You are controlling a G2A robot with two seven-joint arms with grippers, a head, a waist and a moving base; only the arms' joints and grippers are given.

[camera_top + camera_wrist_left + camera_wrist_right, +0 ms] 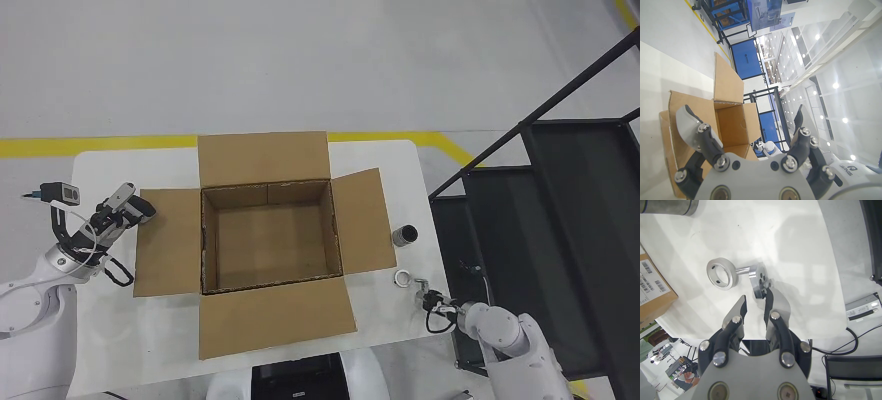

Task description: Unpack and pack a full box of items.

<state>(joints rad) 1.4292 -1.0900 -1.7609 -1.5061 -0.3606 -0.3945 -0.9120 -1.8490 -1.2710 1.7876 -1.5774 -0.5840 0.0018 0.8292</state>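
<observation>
A: Status?
B: Cardboard box (264, 158) sits mid-counter (375, 160), flaps out, inside bare. Unpacking looks done, repacking not begun. Metal cylinder (406, 236) is at its 3 o'clock, ring-and-bracket part (721, 273) at 4.
A: End effectors?
B: Right end effector (755, 302) closing and still empty, one fingertip (769, 298) beside the bracket. Left end effector (128, 205) open by the 9 o'clock flap. White counter, grey floor, yellow line (90, 146) at 12, black steps (560, 200) at 3.
</observation>
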